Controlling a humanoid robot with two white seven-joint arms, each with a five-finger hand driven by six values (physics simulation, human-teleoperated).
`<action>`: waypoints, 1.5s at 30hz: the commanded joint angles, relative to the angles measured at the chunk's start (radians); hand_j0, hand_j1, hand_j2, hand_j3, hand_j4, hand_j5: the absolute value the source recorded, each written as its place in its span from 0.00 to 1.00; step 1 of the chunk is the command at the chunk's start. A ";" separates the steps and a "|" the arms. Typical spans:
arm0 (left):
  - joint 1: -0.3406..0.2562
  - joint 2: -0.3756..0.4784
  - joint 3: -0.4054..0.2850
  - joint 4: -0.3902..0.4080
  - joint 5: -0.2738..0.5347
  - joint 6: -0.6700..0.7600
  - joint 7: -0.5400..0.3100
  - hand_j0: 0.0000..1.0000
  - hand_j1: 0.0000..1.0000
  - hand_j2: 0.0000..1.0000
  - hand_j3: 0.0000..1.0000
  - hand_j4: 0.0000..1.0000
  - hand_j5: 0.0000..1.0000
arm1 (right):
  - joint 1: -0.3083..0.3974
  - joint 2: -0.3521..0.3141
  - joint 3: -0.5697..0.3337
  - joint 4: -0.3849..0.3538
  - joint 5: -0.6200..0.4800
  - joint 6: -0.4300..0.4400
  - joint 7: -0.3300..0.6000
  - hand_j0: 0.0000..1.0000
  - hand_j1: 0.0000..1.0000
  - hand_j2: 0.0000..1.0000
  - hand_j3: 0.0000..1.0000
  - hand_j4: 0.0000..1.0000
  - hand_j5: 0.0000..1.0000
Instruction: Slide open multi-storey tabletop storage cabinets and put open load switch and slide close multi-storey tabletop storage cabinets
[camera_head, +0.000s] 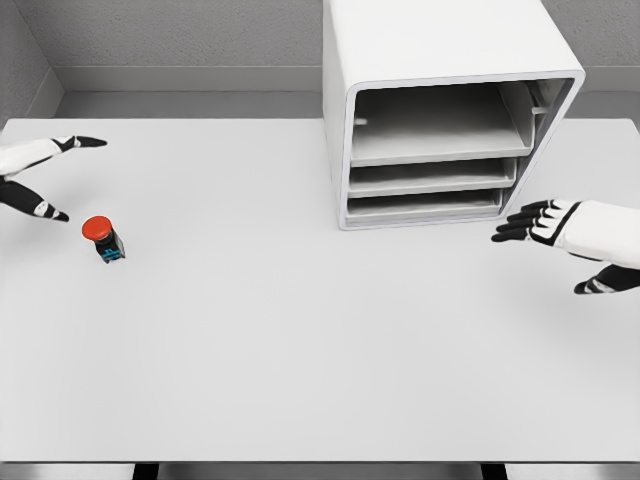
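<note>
Lying just beside left hand (40, 180): load switch (104, 238)

A broad white tabletop (300, 350) fills most of the view under soft, even light, backed by a grey speckled wall (180, 30) with a pale ledge (190, 78) along its foot and a side wall (20, 60) angling in at left.

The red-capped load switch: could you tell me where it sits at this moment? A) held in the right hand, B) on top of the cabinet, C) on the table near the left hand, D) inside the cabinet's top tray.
C: the red-capped load switch stands on the bare table, just below and right of the open left hand, far from the storage cabinet and the right hand.
</note>
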 joint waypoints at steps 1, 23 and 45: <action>0.000 0.008 -0.002 -0.026 -0.004 0.003 0.000 1.00 1.00 1.00 1.00 1.00 1.00 | 0.000 -0.001 0.006 -0.001 -0.006 0.003 0.000 1.00 1.00 1.00 1.00 1.00 1.00; -0.216 0.166 -0.408 -0.171 -0.115 0.003 0.000 1.00 1.00 1.00 1.00 1.00 1.00 | -0.270 0.079 0.200 0.027 0.064 0.003 0.000 1.00 1.00 1.00 1.00 1.00 1.00; -0.156 0.149 -0.468 -0.282 -0.116 0.003 0.000 1.00 1.00 1.00 1.00 1.00 1.00 | -0.667 0.311 0.551 0.366 0.080 0.112 0.000 1.00 1.00 1.00 1.00 1.00 1.00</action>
